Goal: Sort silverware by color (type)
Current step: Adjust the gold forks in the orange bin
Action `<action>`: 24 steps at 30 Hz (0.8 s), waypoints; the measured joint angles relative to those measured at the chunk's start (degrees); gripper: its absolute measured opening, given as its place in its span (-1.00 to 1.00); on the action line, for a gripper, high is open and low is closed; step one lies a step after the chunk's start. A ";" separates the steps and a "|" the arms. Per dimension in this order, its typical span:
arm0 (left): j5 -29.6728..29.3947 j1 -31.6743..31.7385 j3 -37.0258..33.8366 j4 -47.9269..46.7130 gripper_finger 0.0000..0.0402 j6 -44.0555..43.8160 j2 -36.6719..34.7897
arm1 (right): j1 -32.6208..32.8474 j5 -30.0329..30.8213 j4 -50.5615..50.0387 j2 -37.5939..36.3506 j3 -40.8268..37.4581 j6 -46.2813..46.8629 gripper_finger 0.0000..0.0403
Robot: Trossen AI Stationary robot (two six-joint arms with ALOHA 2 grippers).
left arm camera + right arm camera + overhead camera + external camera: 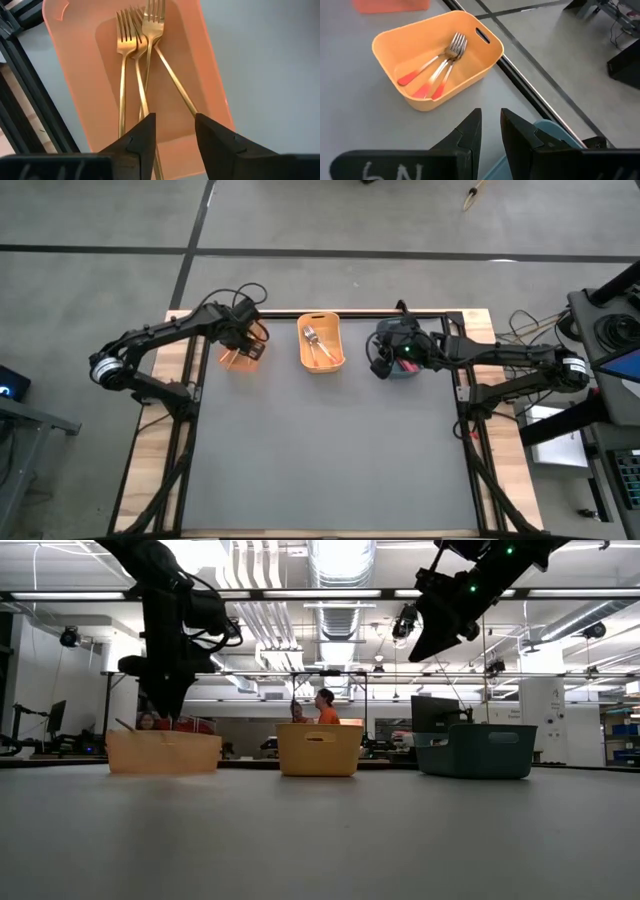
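**Gold forks in the orange bin, pink-handled forks in the yellow bin**

The left gripper [174,135] hung directly above the orange bin [210,65] at the far left of the table. Its two dark fingers [142,145] stood parted with a clear gap and nothing between them. Below it, four gold forks [137,60] lay on the bin's floor, tines bunched together at one end and handles fanning out toward the gripper.

The right gripper [490,132] hovered over the rim of the dark teal bin [475,750] at the far right. Its fingers were close together with only a narrow slit between them, and nothing showed in that slit.

Between the two bins stood the yellow bin [390,47], apart from both. In it lay three silver-tined forks with red-pink handles [432,70], tines gathered near one end and handles spread toward the opposite wall.

All three bins sat in a row along the table's [330,460] far edge. In the low view, people [325,705] showed in the room beyond the table.
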 joint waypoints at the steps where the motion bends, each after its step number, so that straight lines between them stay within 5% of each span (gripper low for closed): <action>1: 0.00 0.00 0.00 -0.02 -0.41 -0.30 0.01 | 0.00 0.00 -0.03 0.00 -0.18 -0.04 -0.69; 24: 0.02 -1.51 -4.95 5.99 -0.41 -4.76 0.04 | -0.02 0.08 2.16 -0.02 -1.68 -7.67 -0.69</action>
